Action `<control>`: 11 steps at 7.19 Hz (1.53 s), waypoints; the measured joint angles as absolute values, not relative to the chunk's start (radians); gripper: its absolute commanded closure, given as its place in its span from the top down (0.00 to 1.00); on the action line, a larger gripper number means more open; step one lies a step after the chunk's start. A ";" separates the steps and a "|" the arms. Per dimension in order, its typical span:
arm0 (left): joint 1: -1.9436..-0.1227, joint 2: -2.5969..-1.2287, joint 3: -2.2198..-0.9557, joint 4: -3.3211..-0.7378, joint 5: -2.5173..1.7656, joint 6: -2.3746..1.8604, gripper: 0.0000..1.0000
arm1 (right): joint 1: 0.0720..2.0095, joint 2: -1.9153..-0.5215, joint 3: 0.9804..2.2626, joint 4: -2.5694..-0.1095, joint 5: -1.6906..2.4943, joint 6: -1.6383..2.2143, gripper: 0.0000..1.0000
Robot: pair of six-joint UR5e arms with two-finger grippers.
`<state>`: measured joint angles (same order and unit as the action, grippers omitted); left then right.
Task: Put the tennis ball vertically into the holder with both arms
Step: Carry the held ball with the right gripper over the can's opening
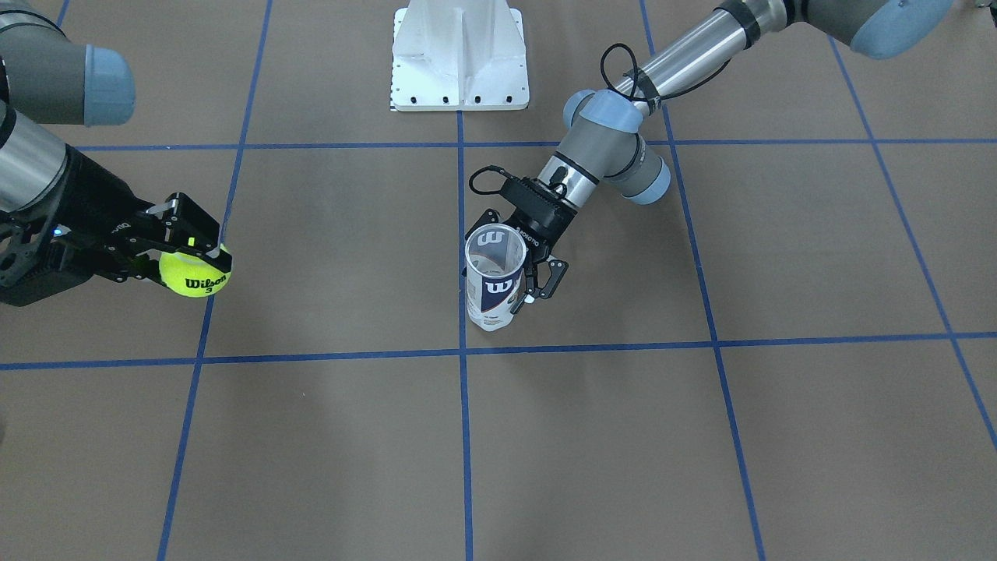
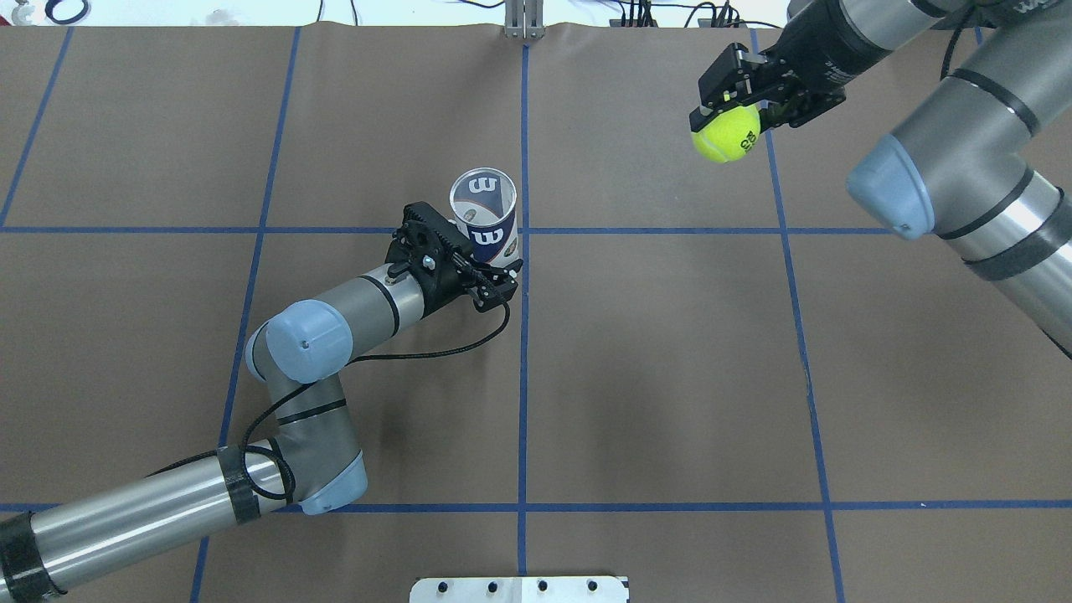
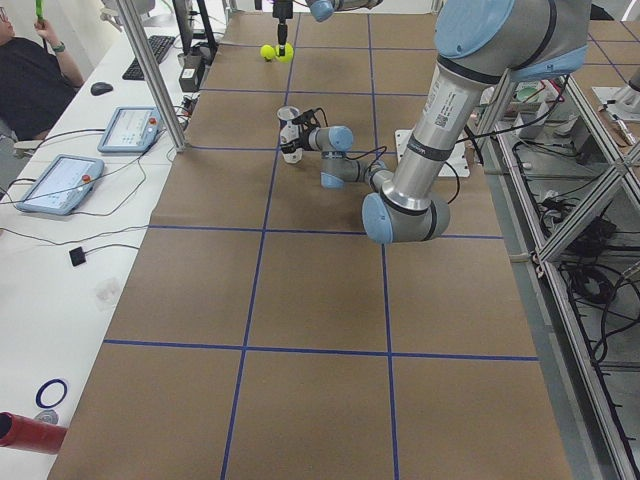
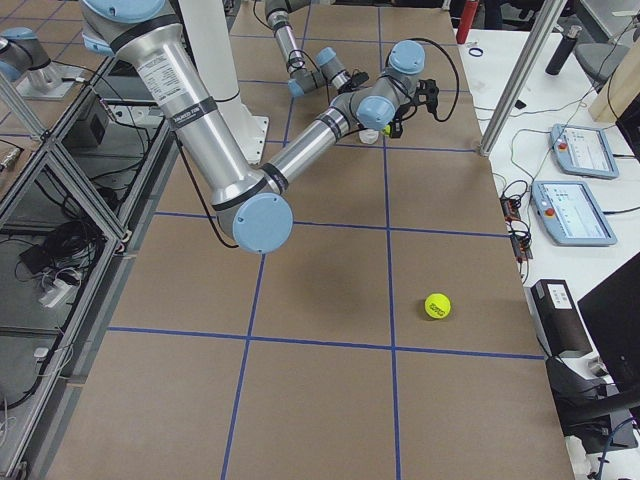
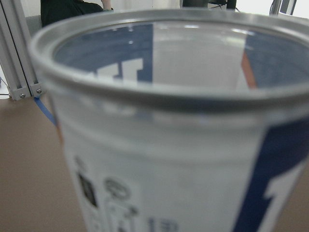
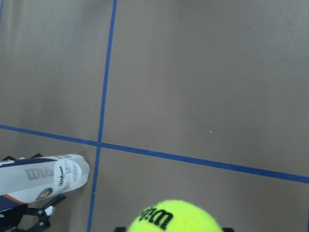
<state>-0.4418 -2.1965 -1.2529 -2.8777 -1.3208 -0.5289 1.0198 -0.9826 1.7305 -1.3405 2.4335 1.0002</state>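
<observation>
— Big picture first: on your brown table (image 2: 670,377), the left arm (image 2: 335,327) stretches to the middle, by the blue tape (image 2: 522,402) crossing.
— And its fingers?
— Your left gripper (image 1: 523,263) is open around the holder (image 1: 492,282); it's upright, mouth open on top.
— The tennis ball (image 1: 195,273)?
— It's pinched in your right gripper (image 1: 195,251), off to the right side, well apart from the holder.

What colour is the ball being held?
The tennis ball is neon yellow-green, clearest in the front-facing view.

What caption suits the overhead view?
Left gripper open around the upright holder, right gripper gripping the tennis ball well apart from it.
</observation>
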 measured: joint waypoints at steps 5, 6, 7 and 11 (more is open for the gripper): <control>-0.442 -2.205 -1.252 -2.878 -1.321 -0.531 0.78 | 0.903 -0.768 1.644 -1.341 2.351 1.197 0.00; -0.442 -2.207 -1.252 -2.878 -1.322 -0.532 0.74 | 0.887 -0.746 1.640 -1.341 2.337 1.217 0.00; -0.442 -2.208 -1.253 -2.878 -1.322 -0.535 0.72 | 0.868 -0.727 1.638 -1.341 2.319 1.241 0.00; -0.443 -2.212 -1.254 -2.879 -1.322 -0.538 0.72 | 0.784 -0.703 1.622 -1.342 2.238 1.264 0.00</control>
